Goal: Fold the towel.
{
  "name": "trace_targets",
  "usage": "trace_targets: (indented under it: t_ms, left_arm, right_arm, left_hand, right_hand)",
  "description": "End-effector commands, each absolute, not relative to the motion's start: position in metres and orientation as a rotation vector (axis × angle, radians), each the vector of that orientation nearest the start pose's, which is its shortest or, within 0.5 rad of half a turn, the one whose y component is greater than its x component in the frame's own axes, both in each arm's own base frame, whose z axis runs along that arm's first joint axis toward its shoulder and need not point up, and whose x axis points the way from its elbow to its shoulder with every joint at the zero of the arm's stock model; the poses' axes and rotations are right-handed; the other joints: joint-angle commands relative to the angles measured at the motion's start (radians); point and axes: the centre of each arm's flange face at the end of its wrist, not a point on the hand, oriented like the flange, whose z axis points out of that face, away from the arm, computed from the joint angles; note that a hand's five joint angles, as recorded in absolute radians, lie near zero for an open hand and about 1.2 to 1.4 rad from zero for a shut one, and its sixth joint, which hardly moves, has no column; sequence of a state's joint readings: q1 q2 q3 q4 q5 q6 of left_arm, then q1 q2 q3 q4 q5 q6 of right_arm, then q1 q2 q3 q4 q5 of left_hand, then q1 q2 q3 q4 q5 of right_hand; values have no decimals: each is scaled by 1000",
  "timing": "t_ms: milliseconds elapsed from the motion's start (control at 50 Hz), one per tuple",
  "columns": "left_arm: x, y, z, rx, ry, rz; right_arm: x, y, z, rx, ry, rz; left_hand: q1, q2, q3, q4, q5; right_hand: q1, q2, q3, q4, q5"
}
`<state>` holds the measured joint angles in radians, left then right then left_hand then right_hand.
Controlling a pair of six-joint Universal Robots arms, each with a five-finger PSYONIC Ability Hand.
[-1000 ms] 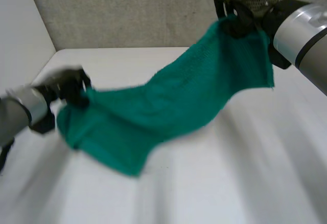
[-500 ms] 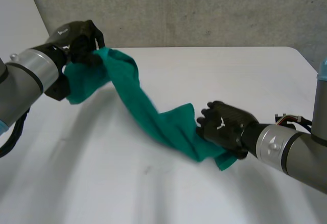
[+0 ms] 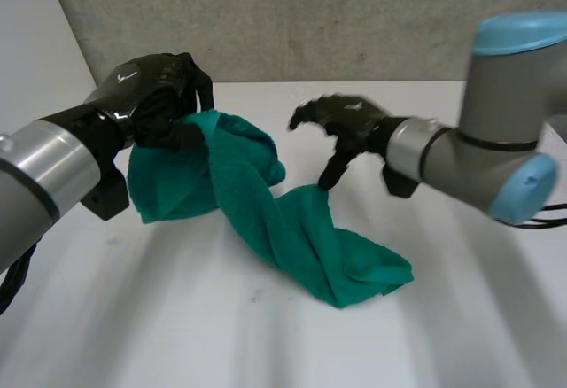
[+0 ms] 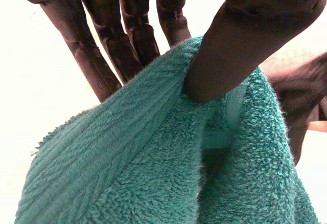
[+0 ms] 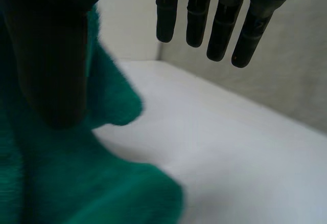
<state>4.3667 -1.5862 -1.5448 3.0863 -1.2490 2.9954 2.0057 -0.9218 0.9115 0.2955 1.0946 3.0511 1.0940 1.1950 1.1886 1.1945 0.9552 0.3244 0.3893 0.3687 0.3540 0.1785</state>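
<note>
Okay, one green towel (image 3: pixel 266 215), two robot hands, one white table (image 3: pixel 443 335). The towel is crumpled into a rope-like bunch, not flat and not neatly folded. One end of it is lifted off the table at the left hand (image 3: pixel 155 100). The rest sags down and across to the table, and the other end lies in a loose heap on the tabletop, nearer the right arm's side.

The left hand is clamped on the raised end. In the left wrist view its thumb (image 4: pixel 230 55) digs into the terry cloth (image 4: pixel 153 173) and presses it against the fingers (image 4: pixel 130 29) behind, so this is a pinch grip at an edge or corner; which of the two I cannot tell.

The right hand (image 3: pixel 341 127) hovers above the towel's middle stretch with its fingers spread wide and loose, holding nothing. One fingertip points down just above the cloth, and contact is unclear. In the right wrist view its fingers (image 5: pixel 225 24) hang straight over bare table (image 5: pixel 230 152), and the towel (image 5: pixel 76 183) sits beside and behind the thumb.

One grey wall (image 3: pixel 310 16) stands behind the table.
</note>
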Motion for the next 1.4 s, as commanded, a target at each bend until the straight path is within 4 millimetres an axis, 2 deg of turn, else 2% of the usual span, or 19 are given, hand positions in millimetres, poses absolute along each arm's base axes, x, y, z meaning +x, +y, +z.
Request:
trace_targets:
  t_ms: [20, 100, 120, 140, 260, 280, 340, 500, 560, 620, 720, 760, 820, 900, 940, 1020, 1120, 1180, 1400]
  left_arm:
    - [-247, -209, 314, -608, -1844, 1766]
    - [-248, -209, 314, -635, -1843, 1780]
    - [-247, -209, 314, -635, -1839, 1787]
    - [-247, -212, 314, -637, -1838, 1795]
    - [-251, -236, 321, -634, -1797, 1863]
    - [-256, -255, 325, -639, -1766, 1912]
    - [-261, -274, 336, -633, -1725, 1966]
    - [-265, -317, 382, -549, -1543, 2180]
    - [-264, -324, 384, -480, -1505, 2240]
    - [-264, -327, 364, -458, -1549, 2213]
    - [-265, -328, 318, -470, -1692, 2105]
    - [-266, -326, 280, -476, -1816, 2008]
    - [-263, -321, 245, -478, -1932, 1908]
    - [-258, -316, 225, -476, -2005, 1847]
    - [-252, -301, 201, -487, -2088, 1759]
    - [-246, -289, 191, -487, -2131, 1710]
    - [-242, -273, 203, -490, -2114, 1728]
    - [-240, -265, 212, -489, -2096, 1745]
    - [-233, -246, 251, -479, -2035, 1814]
  right_arm:
    - [380, -302, 171, -874, 1900, -1062]
    - [394, -303, 163, -845, 1865, -1033]
    - [397, -312, 170, -807, 1844, -1081]
    - [398, -316, 174, -795, 1835, -1104]
    - [392, -345, 225, -705, 1796, -1474]
    - [386, -352, 251, -692, 1750, -1617]
    - [367, -361, 303, -685, 1662, -1891]
    - [338, -341, 390, -599, 1414, -2214]
    - [328, -330, 405, -598, 1364, -2250]
    - [320, -323, 396, -629, 1418, -2210]
    - [328, -314, 356, -735, 1526, -2040]
    - [334, -306, 322, -819, 1620, -1917]
    - [341, -304, 279, -896, 1731, -1807]
    - [349, -308, 230, -955, 1850, -1688]
    - [351, -312, 206, -966, 1922, -1614]
    - [350, -317, 197, -957, 1988, -1591]
    - [345, -316, 196, -943, 2064, -1573]
    - [339, -309, 198, -949, 2082, -1545]
    - [327, -278, 237, -1085, 1942, -1638]
  left_hand:
    - [302, 201, 208, 202, 267]
    - [302, 201, 208, 202, 267]
    - [302, 201, 208, 202, 267]
    - [302, 201, 208, 202, 267]
    - [302, 201, 208, 202, 267]
    - [302, 201, 208, 202, 267]
    - [302, 201, 208, 202, 267]
    - [302, 201, 208, 202, 267]
    - [302, 201, 208, 202, 267]
    - [302, 201, 208, 202, 267]
    - [302, 201, 208, 202, 267]
    - [302, 201, 208, 202, 267]
    - [302, 201, 208, 202, 267]
    - [302, 201, 208, 202, 267]
    - [302, 201, 208, 202, 267]
    - [288, 187, 193, 188, 252]
    - [-304, -405, -399, -405, -340]
    - [-449, -550, -543, -549, -484]
    - [-698, -799, -793, -799, -734]
  right_hand:
    - [60, -5, 16, 30, 31]
    - [213, 148, 168, 183, 184]
    - [797, 732, 753, 767, 768]
    - [1038, 973, 994, 1009, 1010]
    - [1072, 1007, 1028, 1042, 1043]
    - [1072, 1007, 1028, 1042, 1043]
    - [1072, 1007, 1028, 1042, 1043]
    - [1072, 1007, 1028, 1042, 1043]
    - [1072, 1007, 1028, 1042, 1043]
    - [1072, 1007, 1028, 1042, 1043]
    - [1072, 1007, 1028, 1042, 1043]
    - [1072, 1007, 1028, 1042, 1043]
    - [1072, 1007, 1028, 1042, 1043]
    - [1072, 1007, 1028, 1042, 1043]
    - [1072, 1007, 1028, 1042, 1043]
    - [1072, 1007, 1028, 1042, 1043]
    - [1072, 1007, 1028, 1042, 1043]
    - [1072, 1007, 1028, 1042, 1043]
    - [1072, 1007, 1028, 1042, 1043]
